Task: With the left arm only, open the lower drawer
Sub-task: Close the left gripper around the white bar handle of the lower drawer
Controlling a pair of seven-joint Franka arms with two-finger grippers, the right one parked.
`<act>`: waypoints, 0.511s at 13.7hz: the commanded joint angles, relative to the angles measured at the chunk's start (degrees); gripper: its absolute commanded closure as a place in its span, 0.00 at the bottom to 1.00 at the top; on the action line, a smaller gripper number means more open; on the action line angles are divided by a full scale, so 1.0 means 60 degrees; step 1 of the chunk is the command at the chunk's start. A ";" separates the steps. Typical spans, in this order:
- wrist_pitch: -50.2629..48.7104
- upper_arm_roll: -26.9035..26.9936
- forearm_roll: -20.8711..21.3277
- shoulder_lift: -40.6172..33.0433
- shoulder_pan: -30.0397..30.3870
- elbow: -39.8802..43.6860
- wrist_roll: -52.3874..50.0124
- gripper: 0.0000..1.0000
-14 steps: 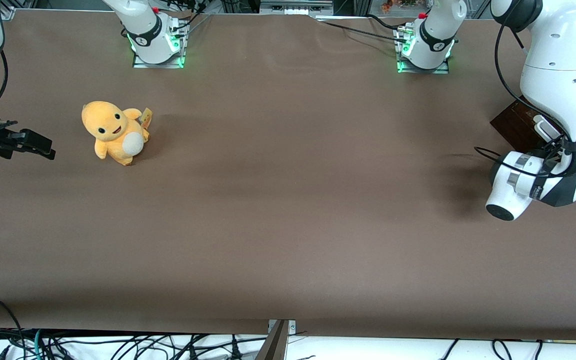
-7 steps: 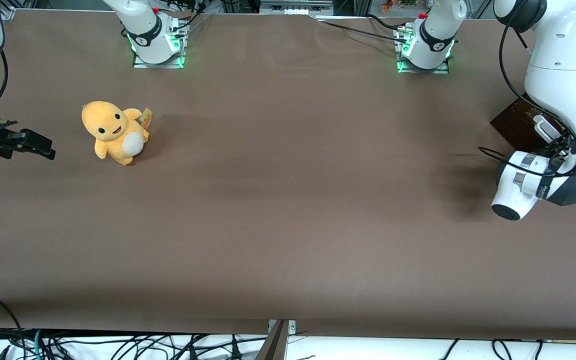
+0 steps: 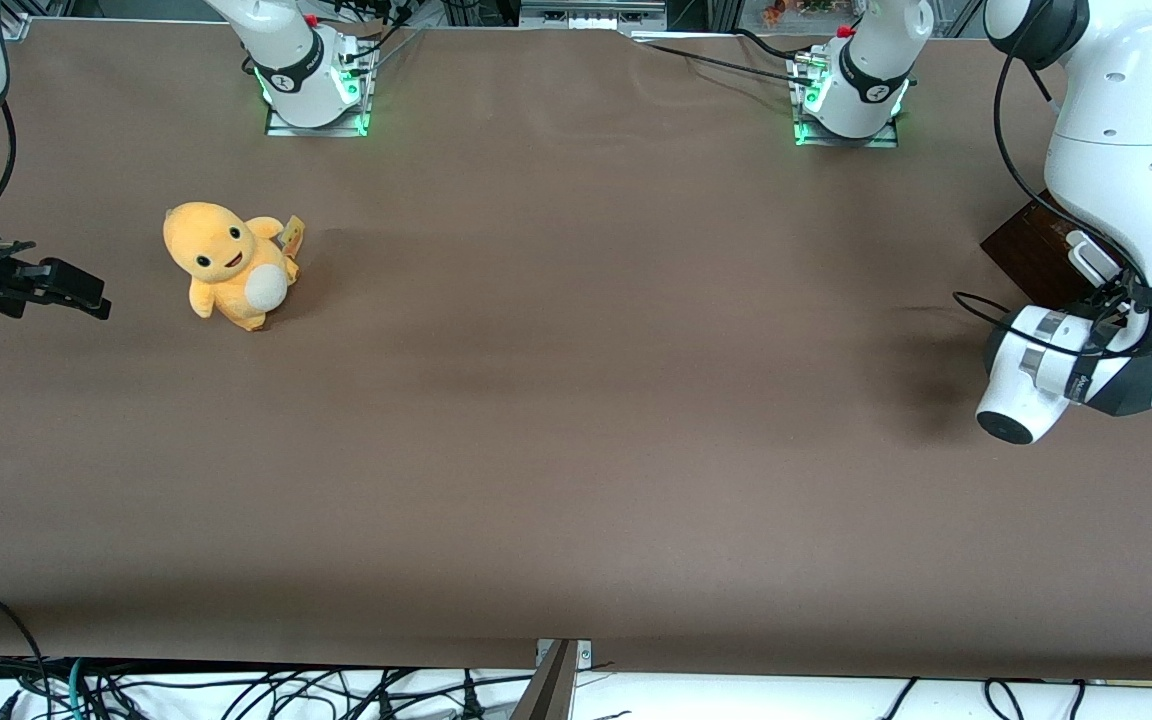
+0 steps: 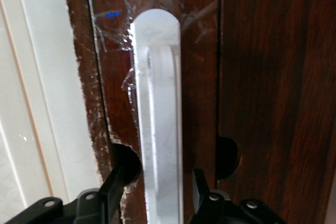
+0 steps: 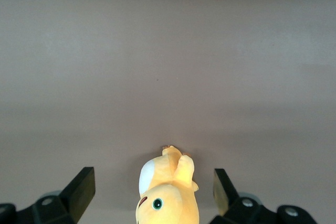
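Straddling the white bar handle [image 4: 157, 124] of the dark wood-grain lower drawer [image 4: 273, 77], the gripper [image 4: 157, 195] holds its jaws apart.

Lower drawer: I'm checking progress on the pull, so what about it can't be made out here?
- Front view: the lower drawer is mostly hidden by the left arm and cut by the frame edge, so its opening can't be judged.
- Front view: the hand is hidden by the arm's wrist.
- Left wrist view: the open hand straddles the white handle; contact is unclear and the drawer's inside is unseen.
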 commanded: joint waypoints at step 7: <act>-0.0054 -0.0056 0.0042 0.0224 -0.0307 0.0544 -0.0220 0.70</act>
